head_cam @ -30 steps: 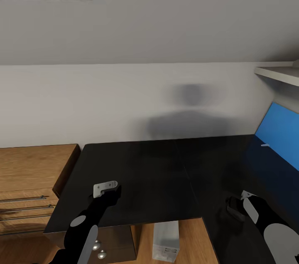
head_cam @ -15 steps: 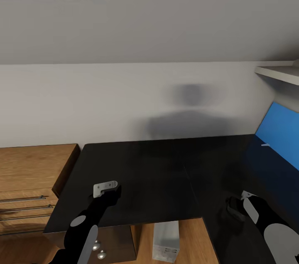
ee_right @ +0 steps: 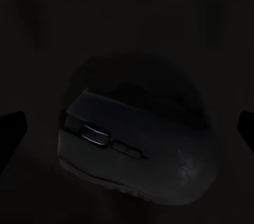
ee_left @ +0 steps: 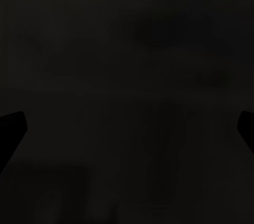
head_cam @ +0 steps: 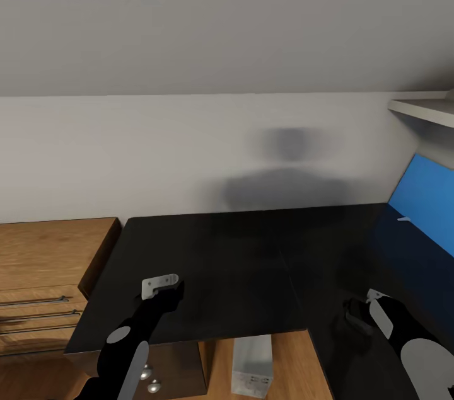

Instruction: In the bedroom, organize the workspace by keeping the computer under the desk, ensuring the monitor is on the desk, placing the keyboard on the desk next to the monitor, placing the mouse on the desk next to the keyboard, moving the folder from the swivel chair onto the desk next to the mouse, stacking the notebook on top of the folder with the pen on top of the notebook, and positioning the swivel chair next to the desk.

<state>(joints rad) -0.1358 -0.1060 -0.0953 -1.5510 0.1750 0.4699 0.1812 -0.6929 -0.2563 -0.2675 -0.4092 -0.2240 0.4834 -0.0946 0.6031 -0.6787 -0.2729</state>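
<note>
Glossy black desk (head_cam: 208, 261), seemingly smooth.

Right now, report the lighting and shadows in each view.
Head view: evenly lit, with a soft blurred shadow on the wall above the desk. Left wrist view: almost black desk top. Right wrist view: very dark, the mouse barely readable, only its wheel catching light.

desk (head_cam: 214, 261): centre | dresser (head_cam: 44, 268): left, touching | computer (head_cam: 251, 365): under near edge | monitor (head_cam: 424, 211): far right | mouse (ee_right: 132, 145): near right
</note>
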